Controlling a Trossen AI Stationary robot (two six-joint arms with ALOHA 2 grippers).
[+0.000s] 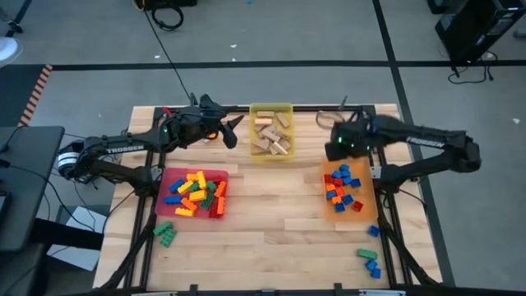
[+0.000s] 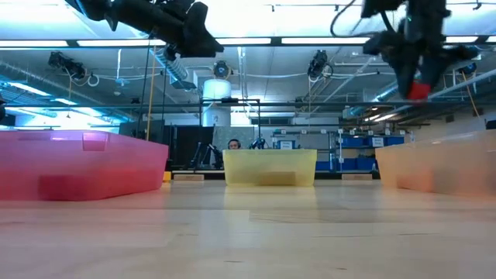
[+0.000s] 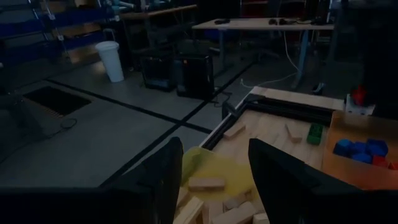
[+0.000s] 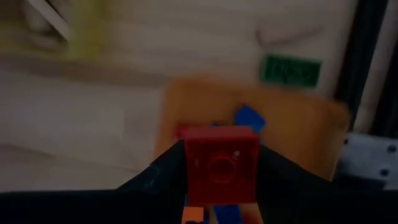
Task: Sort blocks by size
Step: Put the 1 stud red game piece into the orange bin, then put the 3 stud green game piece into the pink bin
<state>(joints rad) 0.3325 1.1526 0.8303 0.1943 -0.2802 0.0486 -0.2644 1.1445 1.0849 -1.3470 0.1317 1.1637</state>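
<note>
My right gripper (image 1: 335, 149) hangs above the far end of the orange tray (image 1: 367, 212), shut on a small red brick (image 4: 221, 163); the low view shows the brick (image 2: 418, 90) high over the table. The orange tray holds small blue, red and orange bricks (image 1: 342, 187). The red tray (image 1: 168, 174) holds longer yellow, orange, red and green bricks (image 1: 196, 194). Tan wooden blocks (image 1: 272, 136) lie in the yellow tray (image 1: 271, 108). My left gripper (image 1: 234, 131) stands open by that tray's left side, nothing between its fingers (image 3: 165, 180). My right gripper pinches the red brick by two opposite sides (image 4: 188, 167) between its two fingers. The fingers come from above and point steeply down. The brick is lifted clear, over the orange tray's far end, and its lower part (image 2: 419, 93) sticks out below the fingertips.
Loose green bricks (image 1: 164, 233) lie near the table's front left, and loose blue and green bricks (image 1: 370, 256) near its front right. A few wooden blocks (image 3: 234, 130) and a green brick (image 3: 315, 134) lie on the table to the right of the yellow tray. Bare wood (image 1: 271, 222) spans the middle.
</note>
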